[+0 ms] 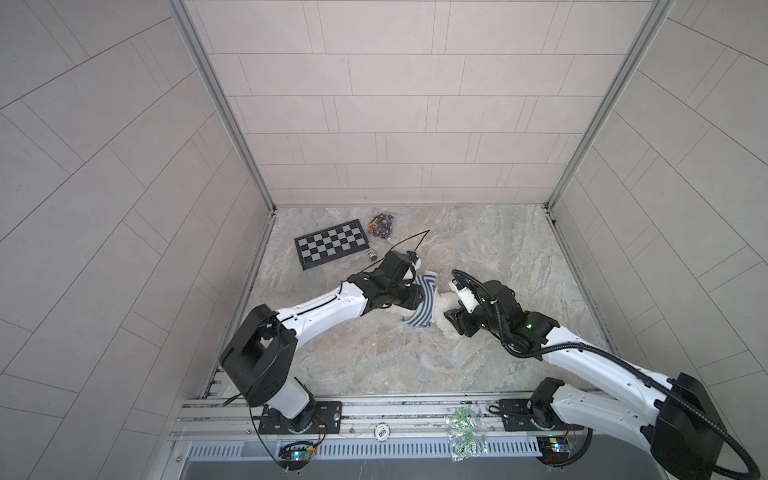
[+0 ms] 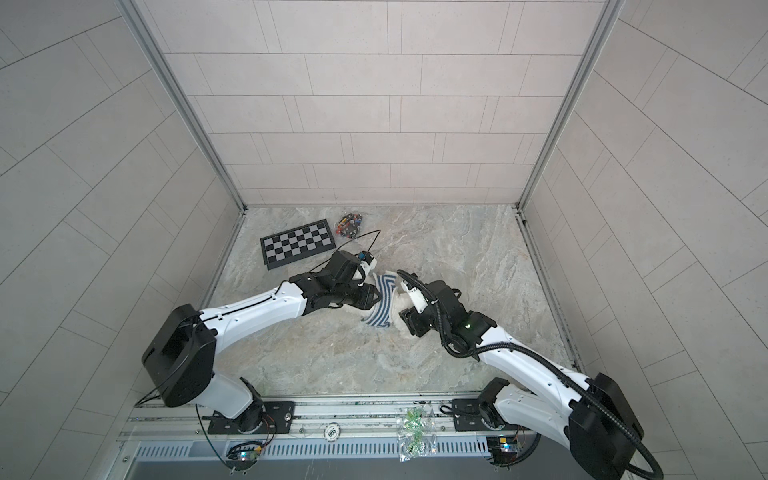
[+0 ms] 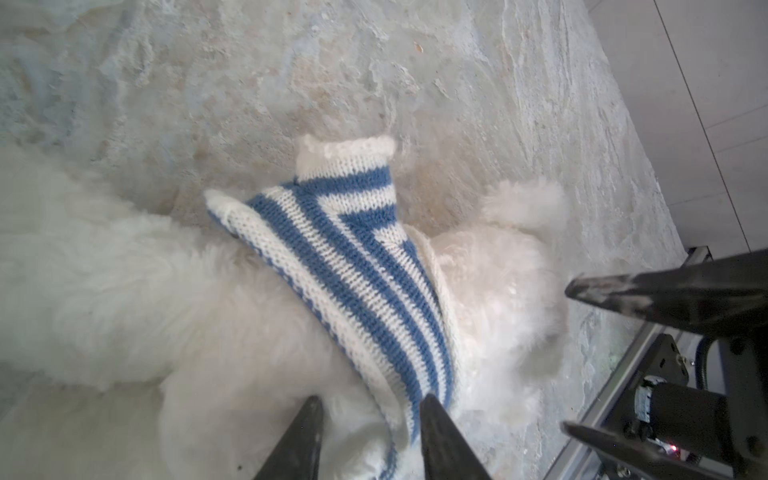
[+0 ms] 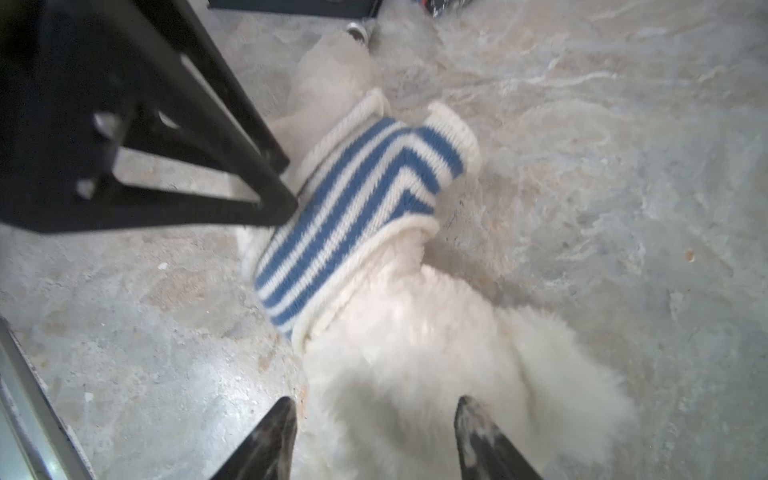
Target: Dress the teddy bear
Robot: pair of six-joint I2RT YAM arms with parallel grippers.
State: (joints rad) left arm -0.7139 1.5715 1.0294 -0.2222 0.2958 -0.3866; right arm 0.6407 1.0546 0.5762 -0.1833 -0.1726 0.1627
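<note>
The white fluffy teddy bear (image 1: 445,300) (image 2: 400,302) lies on the marbled table between my two arms. A blue-and-white striped shirt (image 1: 426,303) (image 3: 345,249) (image 4: 353,199) is bunched over its middle, one empty sleeve sticking up. My left gripper (image 1: 417,297) (image 3: 372,401) (image 4: 289,183) is open over the shirt's hem, with fur (image 3: 145,299) in the gap too. My right gripper (image 1: 451,320) (image 3: 575,357) (image 4: 374,401) stands open, its fingers either side of the bear's furry end (image 4: 415,353). The bear's face is hidden.
A folded chessboard (image 1: 332,249), a bag of small coloured parts (image 1: 382,224) and a small metal cylinder (image 1: 371,254) lie at the back left. On the front rail are a clear bag of green bits (image 1: 463,432) and a round chip (image 1: 381,432). Tiled walls enclose three sides.
</note>
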